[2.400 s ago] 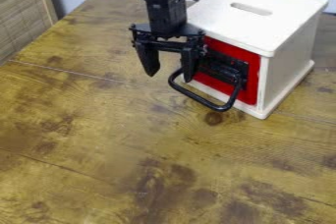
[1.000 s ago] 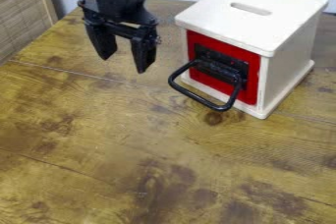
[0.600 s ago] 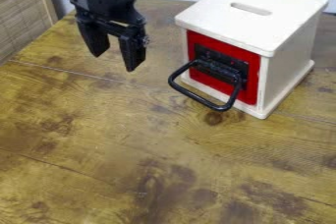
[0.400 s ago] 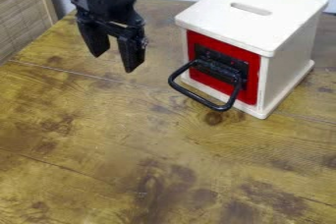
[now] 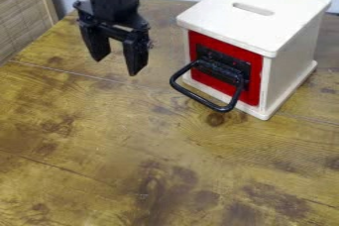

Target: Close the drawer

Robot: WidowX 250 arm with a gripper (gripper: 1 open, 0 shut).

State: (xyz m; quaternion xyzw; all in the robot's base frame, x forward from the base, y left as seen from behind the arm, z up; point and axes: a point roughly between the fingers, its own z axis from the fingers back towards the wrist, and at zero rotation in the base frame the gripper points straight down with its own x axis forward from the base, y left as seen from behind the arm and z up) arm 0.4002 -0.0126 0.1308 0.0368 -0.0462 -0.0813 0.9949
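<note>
Drawer: the red front panel with a black inset plate sits in the side of a cream-white cube box with a slot on top; it looks flush with the frame, or very nearly so.
Handle: a large black loop juts from the plate toward the open counter, nothing touching it.
Step in hand: by my reading the closing is done or all but done — the arm stands away from the panel.
Next move: probably none beyond staying back; if a gap remains that this view hides, a gentle, square push on the panel would finish it.
Jaws: the black robot jaws point down above the counter, well apart from the handle, their two fingers spread wide with nothing between.
Counter: brown wood with a worn grain, carrying the box.
Edge of view: a slatted tan wooden panel at upper left, off the working side.
In the way: nothing seen between jaws and handle — though the protruding loop could catch a finger.
</note>
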